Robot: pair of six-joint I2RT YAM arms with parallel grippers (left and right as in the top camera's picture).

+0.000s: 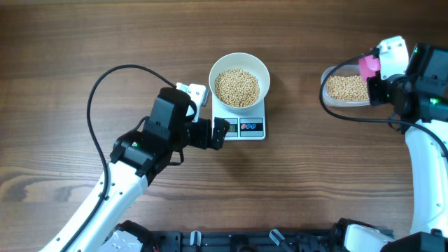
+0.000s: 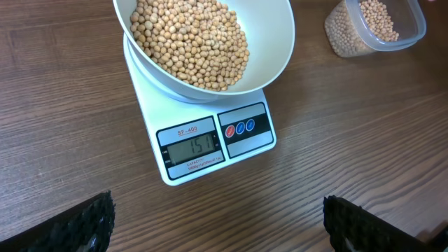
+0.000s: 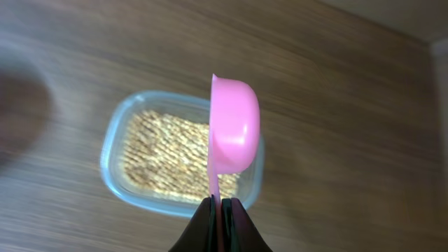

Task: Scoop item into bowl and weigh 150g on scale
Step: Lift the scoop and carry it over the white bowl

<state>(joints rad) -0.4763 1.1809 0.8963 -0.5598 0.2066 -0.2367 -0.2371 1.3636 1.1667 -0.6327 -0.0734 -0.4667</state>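
Many small tan soybeans are heaped in the round white bowl, which is seated on the white digital kitchen scale. On the scale's grey display the digits 151 are shown, with a dark button panel just beside it carrying one red and two blue buttons.

The left fingers are spread wide and nothing is held between them; only their two dark ribbed pads are seen at the bottom corners of the left wrist view. The scale lies just ahead of these fingers, its display edge nearest them, and the bowl sits beyond the display. In the overhead view the left fingers are placed right at the scale's display edge; whether it is touched cannot be told.

The right fingers are clenched on the thin handle of a pink plastic scoop, which is held on edge, its cup turned sideways ahead of the fingertips. Whether any beans are in the cup cannot be told. Beneath the scoop and ahead of the right fingers, a clear rectangular tub with rounded corners is set on the wooden table, partly filled with more beans. The tub is placed well apart from the scale, far to the right of the left fingers.
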